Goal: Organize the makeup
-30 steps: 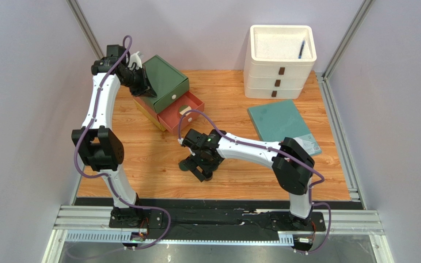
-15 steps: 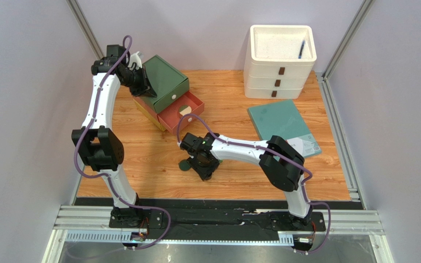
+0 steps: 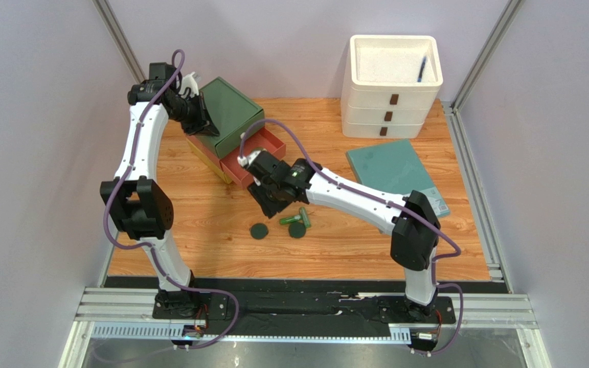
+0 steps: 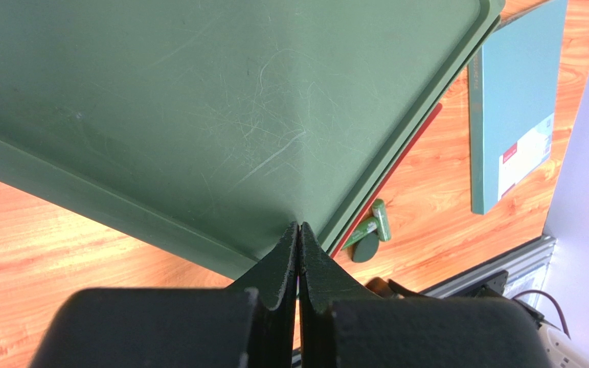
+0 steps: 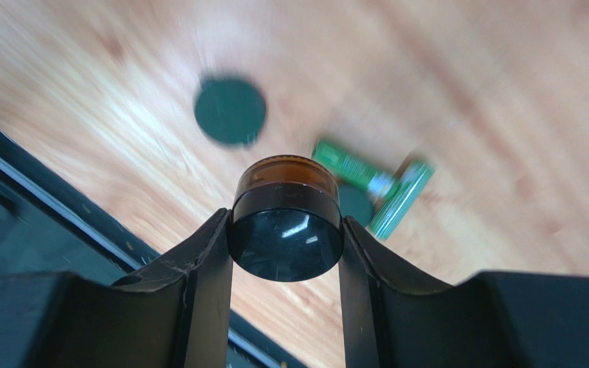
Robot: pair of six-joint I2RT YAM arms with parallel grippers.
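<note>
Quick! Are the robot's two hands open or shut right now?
Left gripper: shut, tips at the green box.
Right gripper: shut on the amber jar.

Wood-grain worktop [image 3: 198, 222]. Mid-front: two dark green compacts [image 3: 258, 231] [image 3: 297, 230] lying flat, two green tubes [image 3: 294, 219] just beside the right one. Farther back: teal book [image 3: 390, 172] at right, white drawer unit [image 3: 391, 100] rear right, green-and-red drawer stack [image 3: 236, 115] rear left.
</note>
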